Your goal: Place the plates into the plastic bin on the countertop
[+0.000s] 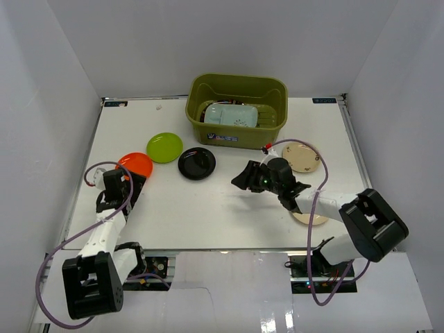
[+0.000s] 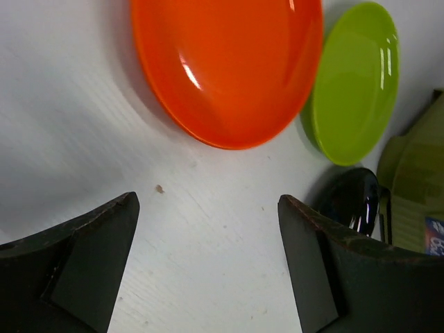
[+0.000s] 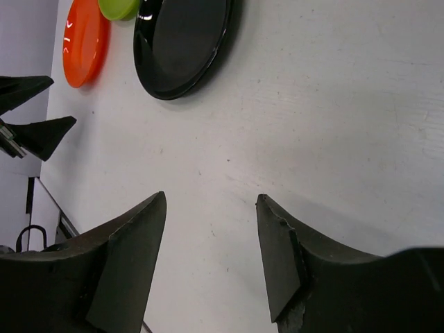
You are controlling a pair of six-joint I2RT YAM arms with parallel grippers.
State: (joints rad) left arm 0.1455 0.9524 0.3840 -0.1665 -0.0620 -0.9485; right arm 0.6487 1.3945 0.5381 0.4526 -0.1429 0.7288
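Note:
The olive-green plastic bin (image 1: 236, 90) stands at the back of the white countertop (image 1: 208, 201). A pale blue-green plate (image 1: 231, 115) lies inside it. The orange plate (image 1: 137, 163), lime green plate (image 1: 164, 147) and black plate (image 1: 196, 164) lie in a row off the bin's front left corner. One beige plate (image 1: 302, 157) lies right of the bin, and another (image 1: 310, 218) is partly under my right arm. My left gripper (image 1: 132, 179) is open and empty just short of the orange plate (image 2: 229, 69). My right gripper (image 1: 240, 182) is open and empty, right of the black plate (image 3: 184, 41).
White walls close the countertop on the left, back and right. The left wrist view also shows the lime plate (image 2: 354, 83), the black plate (image 2: 350, 201) and the bin's corner (image 2: 416, 187). The right wrist view shows the orange plate (image 3: 84, 41) and the left gripper's fingers (image 3: 41, 135).

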